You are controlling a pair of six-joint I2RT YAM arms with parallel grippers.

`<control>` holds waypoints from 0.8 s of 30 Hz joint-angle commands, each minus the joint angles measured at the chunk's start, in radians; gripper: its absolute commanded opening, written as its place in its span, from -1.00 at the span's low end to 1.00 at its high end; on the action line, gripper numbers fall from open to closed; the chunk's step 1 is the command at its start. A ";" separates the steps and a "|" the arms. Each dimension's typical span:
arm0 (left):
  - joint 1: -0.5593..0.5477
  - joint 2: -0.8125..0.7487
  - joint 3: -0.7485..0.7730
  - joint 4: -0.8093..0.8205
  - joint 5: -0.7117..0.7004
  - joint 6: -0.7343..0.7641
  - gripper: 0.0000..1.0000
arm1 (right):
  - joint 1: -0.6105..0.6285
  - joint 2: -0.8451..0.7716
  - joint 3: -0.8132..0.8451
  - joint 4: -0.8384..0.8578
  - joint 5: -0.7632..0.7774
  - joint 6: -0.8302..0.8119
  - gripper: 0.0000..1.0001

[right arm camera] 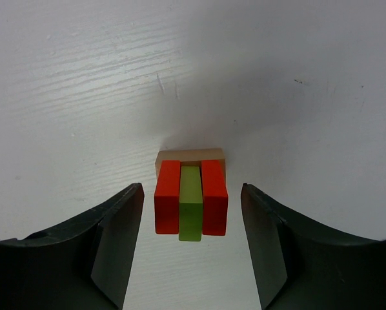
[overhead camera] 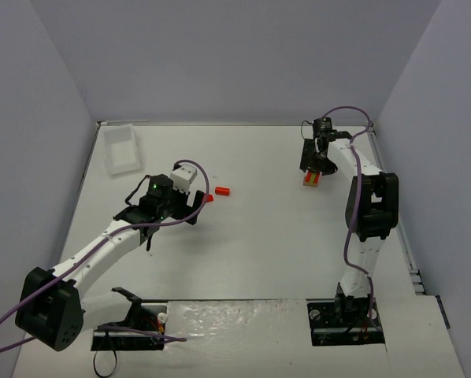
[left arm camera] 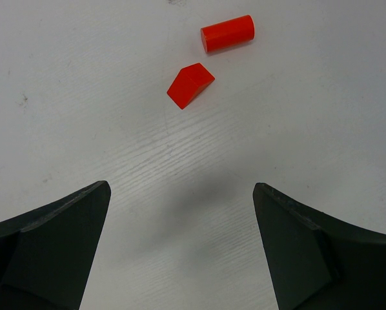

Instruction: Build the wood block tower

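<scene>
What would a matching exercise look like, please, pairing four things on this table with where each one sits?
Things:
1. red cylinder
2. red wedge
3. yellow-green stick
4. white tray

Places:
A. between two red blocks
B. far left corner of the table
C. ahead of the left gripper, nearer it
D. ahead of that gripper, farther off

Pairs: 1-D, 2-C, 3-A, 4-B

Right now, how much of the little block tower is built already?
Done: two red blocks and a yellow-green stick sit on the tan base, between the fingers of the open right gripper. In hand: nothing; the left gripper is open too. Left: the red cylinder and red wedge lie loose on the table ahead of it, not yet stacked.
</scene>
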 commanded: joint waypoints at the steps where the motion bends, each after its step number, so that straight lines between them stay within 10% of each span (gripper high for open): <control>1: -0.005 -0.012 0.062 0.024 0.013 0.012 0.82 | -0.007 -0.015 0.027 0.017 0.027 -0.001 0.20; 24: -0.005 -0.016 0.063 0.023 0.015 0.012 0.83 | 0.005 -0.033 -0.014 0.031 0.017 0.010 0.23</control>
